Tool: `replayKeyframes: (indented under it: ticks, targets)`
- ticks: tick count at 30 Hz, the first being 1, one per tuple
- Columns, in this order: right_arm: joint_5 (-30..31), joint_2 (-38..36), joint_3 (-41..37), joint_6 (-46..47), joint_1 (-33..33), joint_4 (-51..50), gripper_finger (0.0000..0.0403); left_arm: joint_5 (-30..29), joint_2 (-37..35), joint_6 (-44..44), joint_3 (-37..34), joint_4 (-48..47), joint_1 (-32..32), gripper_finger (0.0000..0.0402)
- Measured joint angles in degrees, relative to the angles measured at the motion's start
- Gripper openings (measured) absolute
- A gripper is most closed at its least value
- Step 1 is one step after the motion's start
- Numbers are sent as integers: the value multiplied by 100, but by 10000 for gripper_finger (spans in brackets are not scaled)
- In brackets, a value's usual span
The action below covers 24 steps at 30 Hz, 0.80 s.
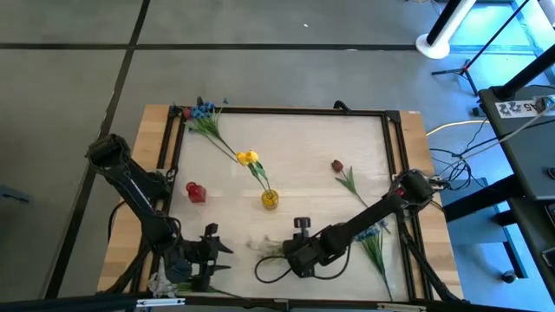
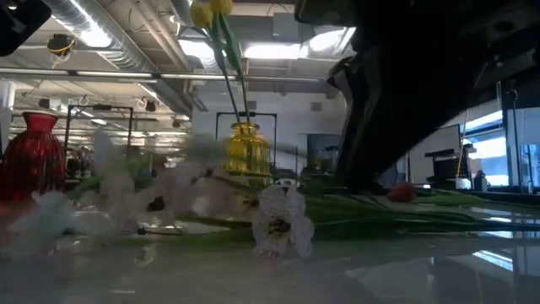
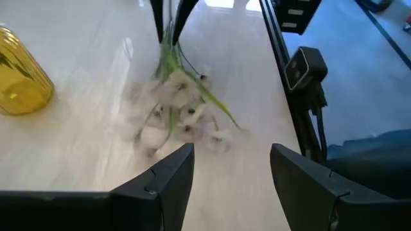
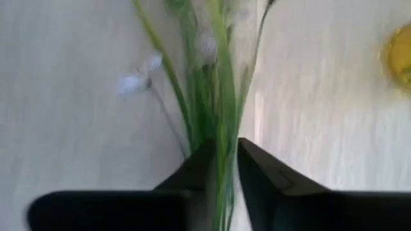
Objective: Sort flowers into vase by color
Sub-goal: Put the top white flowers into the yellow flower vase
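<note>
Your right gripper [image 4: 221,170] sits low at the near edge of the bench [image 1: 303,147], its jaws slightly open around the thin green stems of the white sprigs [image 3: 180,119]. It meets them at the stem end, so the wispy heads trail free toward the left arm and stay uncrushed. Your left gripper [image 3: 231,170] waits just short of those heads with its jaws half open and nothing between them, probably ready to take or steady the bunch.

The yellow vase [image 1: 270,199] stands mid-bench, ribbed and translucent like glass, already carrying a yellow tulip [image 1: 248,158] that leans out on a long stem. The red vase [image 1: 196,191] stands to its left and looks empty from above. A dark red bud [image 1: 337,165] lies flat on the right half, and blue blooms [image 1: 203,111] lie at the far left corner; more blue flowers [image 1: 375,234] lie beside your right arm.

The sprigs are limp and light, so expect them to droop when lifted. I can't see a white vase.
</note>
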Motion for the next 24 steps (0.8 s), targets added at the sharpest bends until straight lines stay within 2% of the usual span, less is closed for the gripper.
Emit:
replayKeyframes:
  ticks: [4,8,12,14,17,20,24]
  targets:
    - [-99,-8,2,132,-3,-120,170,-85,0,-84,0,28,4,199]
    - [-55,-10,2,-25,4,407,260,-145,1,-113,0,36,4,199]
    - [-63,79,-4,-188,-53,995,315,-370,2,-109,0,93,40,199]
    - [-285,204,-67,-189,-84,1296,320,-441,2,-101,-2,153,68,199]
    - [-222,439,-91,-193,-90,1414,305,-548,2,-83,-2,181,90,199]
    - [-81,537,-87,-242,-82,1386,271,-573,2,-46,-2,190,114,199]
    - [-82,543,-81,-583,-77,1340,204,-579,2,36,-2,190,172,199]
